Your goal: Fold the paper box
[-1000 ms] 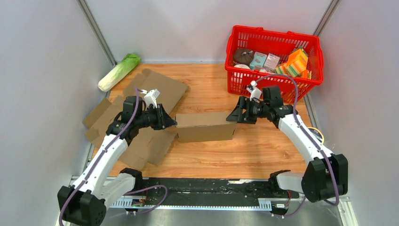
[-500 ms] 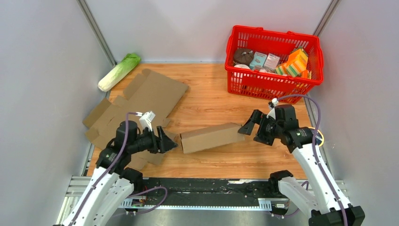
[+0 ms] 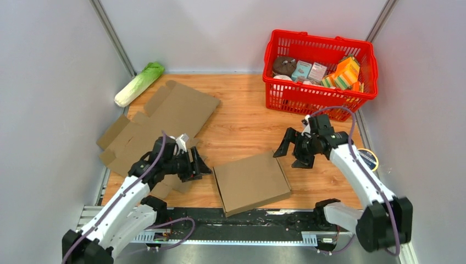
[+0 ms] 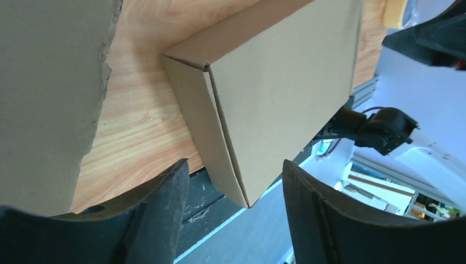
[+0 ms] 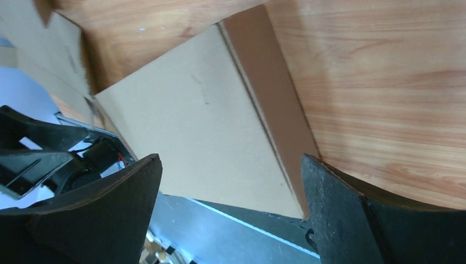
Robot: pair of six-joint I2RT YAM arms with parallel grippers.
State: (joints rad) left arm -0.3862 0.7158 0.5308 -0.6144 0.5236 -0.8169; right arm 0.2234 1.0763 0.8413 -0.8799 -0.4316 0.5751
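A cabbage (image 3: 139, 83) lies in the far left corner of the wooden desk (image 3: 242, 115), beside flat cardboard sheets (image 3: 165, 113) spread along the left side. Over the near edge of those sheets, the left fingers (image 3: 202, 166) stand spread with nothing between them, pointing at the box (image 3: 251, 182) just beside them without touching it. The box lies closed on a broad face at the near edge of the desk, between the two arms, its near corner reaching over the black rail. To its upper right, the right fingers (image 3: 283, 147) are spread wide and empty, near the box's far corner but apart from it. A red basket (image 3: 320, 102) of groceries stands at the far right.
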